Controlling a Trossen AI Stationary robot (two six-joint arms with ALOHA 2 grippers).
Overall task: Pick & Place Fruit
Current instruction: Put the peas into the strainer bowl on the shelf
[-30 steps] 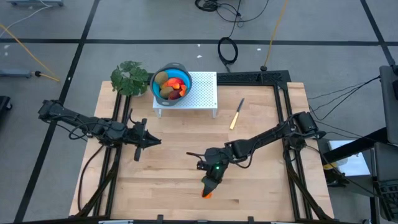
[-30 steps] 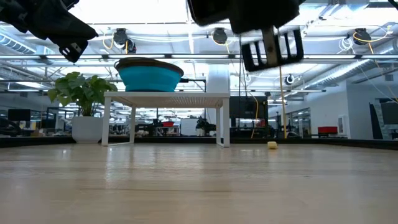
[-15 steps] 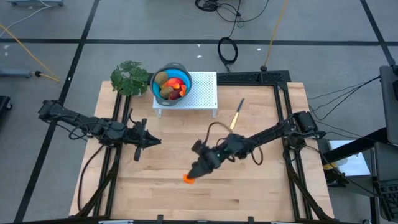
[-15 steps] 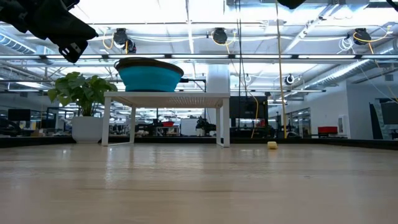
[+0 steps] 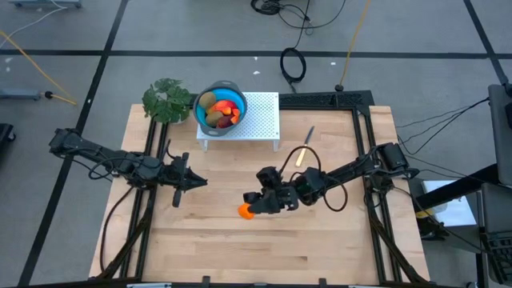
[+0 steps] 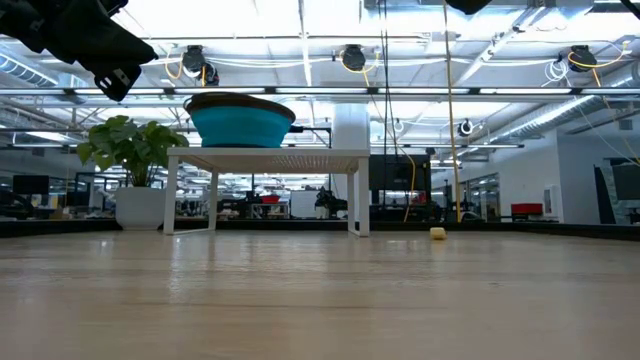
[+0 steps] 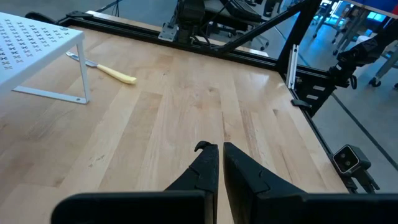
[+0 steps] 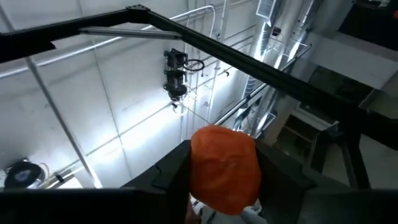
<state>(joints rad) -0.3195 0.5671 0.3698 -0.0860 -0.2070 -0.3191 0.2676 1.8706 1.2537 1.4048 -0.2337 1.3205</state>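
Note:
An orange ball (image 5: 246,210) sits between the fingers of my right gripper (image 5: 251,208), above the middle of the table; the right wrist view shows the ball (image 8: 224,167) against the ceiling. The other fruit pieces (image 5: 220,111), red, orange and olive-brown, lie in a blue bowl (image 5: 232,94) on a white perforated stand (image 5: 260,118) at the far edge. My left gripper (image 5: 196,182) is shut and holds nothing, hovering left of centre; its fingers show closed over bare wood in the left wrist view (image 7: 219,157). My right gripper pinches the orange ball between its two fingers (image 8: 166,175), one on each side of its round body (image 8: 205,180). The fingers point toward the table's left and tip upward, with the ball at their free ends. The ball is lifted clear of the table.
A slim pale-handled knife (image 5: 304,147) lies on the wood right of the stand. A green leafy plant (image 5: 168,100) stands at the far left corner. Bare wood (image 5: 208,248) stretches along the near edge. Black frame rails (image 5: 364,120) border the right side.
My right gripper has carried the orange ball from close to the near edge up and toward the far edge and the table's middle. It has tipped from pointing down to pointing left and upward. The ball has stayed between its fingers.

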